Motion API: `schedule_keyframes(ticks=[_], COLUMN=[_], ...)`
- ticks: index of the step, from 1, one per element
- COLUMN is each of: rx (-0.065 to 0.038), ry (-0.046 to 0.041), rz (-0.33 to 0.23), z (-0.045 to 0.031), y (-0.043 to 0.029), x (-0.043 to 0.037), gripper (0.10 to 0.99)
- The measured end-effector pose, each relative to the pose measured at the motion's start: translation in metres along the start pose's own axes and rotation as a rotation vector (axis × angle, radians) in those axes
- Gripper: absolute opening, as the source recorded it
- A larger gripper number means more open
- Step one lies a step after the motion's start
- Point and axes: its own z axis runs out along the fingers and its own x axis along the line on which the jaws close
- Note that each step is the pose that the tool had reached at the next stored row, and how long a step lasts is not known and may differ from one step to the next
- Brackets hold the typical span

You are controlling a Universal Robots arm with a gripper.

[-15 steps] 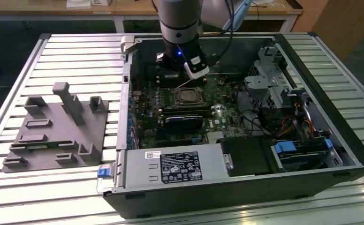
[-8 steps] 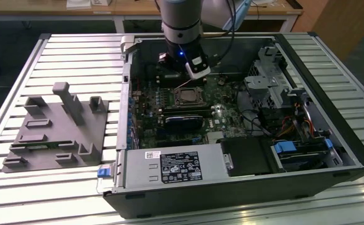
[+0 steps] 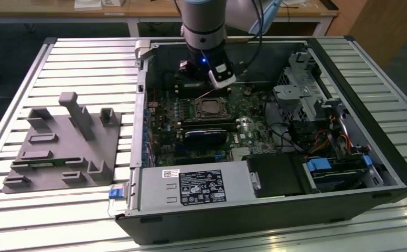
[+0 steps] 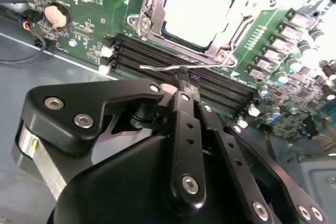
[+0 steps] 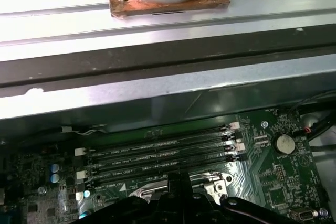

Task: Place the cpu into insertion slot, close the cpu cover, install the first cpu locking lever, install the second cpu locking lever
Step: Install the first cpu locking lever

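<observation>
Exterior view, from its left: grey moulded fixture [image 3: 63, 144] on the slatted table [image 3: 21, 220]. Open computer case [image 3: 371, 173] beside it, with the arm [image 3: 203, 31] hanging inside over the green motherboard [image 3: 165, 113]. Insertion slot [image 3: 211, 109] sits mid-board. The cpu [image 4: 197, 9] is seated in it, and the cpu cover [image 4: 237, 14] lies flat around the chip's top.

Second wrist view: gripper [image 4: 181, 77] fingers drawn together, tip touching a thin wire locking lever [image 4: 157, 68] that stands off the socket edge, above the memory slots [image 4: 139, 51]. Whether the wire is pinched between them — cannot tell.
</observation>
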Motion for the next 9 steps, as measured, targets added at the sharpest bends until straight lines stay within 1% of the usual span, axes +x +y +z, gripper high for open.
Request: schedule_keyframes(ticks=[5,9], rx=[0.004,0.010], ry=[-0.0012,-0.0026], rz=[0.002,0.003], z=[0.0073,0.0120], y=[0.0021,0.0039], x=[-0.0020,-0.0052], gripper=[0.106,0.106])
